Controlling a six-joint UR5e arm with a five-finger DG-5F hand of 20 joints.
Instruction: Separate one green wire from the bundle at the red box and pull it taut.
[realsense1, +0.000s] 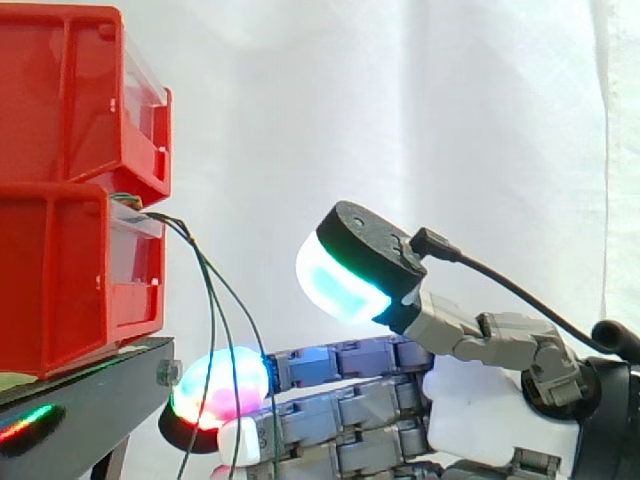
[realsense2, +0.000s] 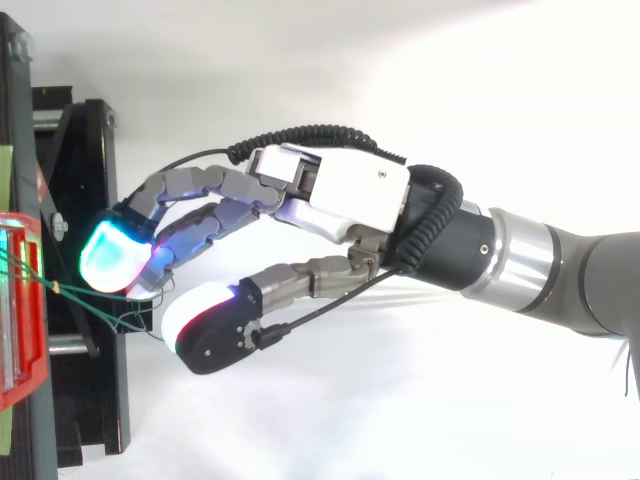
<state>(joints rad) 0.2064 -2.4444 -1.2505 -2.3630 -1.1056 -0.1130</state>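
Wires (realsense1: 205, 268), thin and green, come out as a small bundle at the top front edge of the lower red bin (realsense1: 60, 290), just beneath the upper red bin (realsense1: 60, 100) stacked on it. From there they fan apart and droop to the right and down in slack curves, falling past the front of the black stand (realsense1: 90, 400) that carries both bins. In the side view the strands cross in front of the glowing fingertips (realsense1: 220, 385), which are lit magenta and green; whether any strand touches a pad cannot be told. From above, the wires run from the bin's edge out under the cyan fingertip (realsense2: 110, 255) and end in loose loops beside the stand. The hand (realsense2: 340, 190) reaches in level toward the stand, its fingers stretched nearly straight with the tips close to the stand's edge. The thumb (realsense1: 335, 280), its pad glowing white and cyan, is lifted well clear of the fingers, leaving a wide gap. Nothing is pinched or wrapped: the hand is spread and released, with no wire clamped between thumb and fingers. Behind everything hangs the white curtain (realsense1: 400, 120).
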